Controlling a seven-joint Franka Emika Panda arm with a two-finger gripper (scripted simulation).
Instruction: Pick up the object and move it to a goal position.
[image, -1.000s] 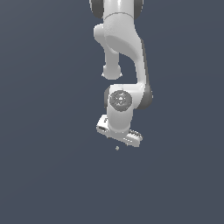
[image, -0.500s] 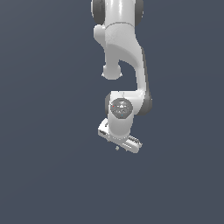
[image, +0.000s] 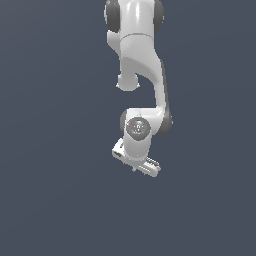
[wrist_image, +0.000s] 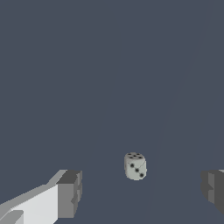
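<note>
Looking at where we are: nothing is picked up yet, so pretty much the whole job is left. The grab, the lift and the carry to the goal are all to come, and we can't see any goal marker in either view, so no idea where that spot is.

The thing to pick up turns out to be a tiny die, pale grey with dark pips, sitting on the plain dark desk. Taking the die as our landmark in the wrist view: one finger pad sits well off to one side of it, and the other finger is well off on the opposite side, only just poking into the picture. So the die lies between the fingers, a bit nearer the second one, and touches neither. It looks a little further out than the pads, so our guess is the hand needs to come down some more before the pads are level with it.

The fingers are spread wide and holding nothing.

In the exterior view the arm hangs straight down with the hand low, and we can make out only a bit of the die there, at the hand's lower edge; the rest is hidden by the hand.
</note>
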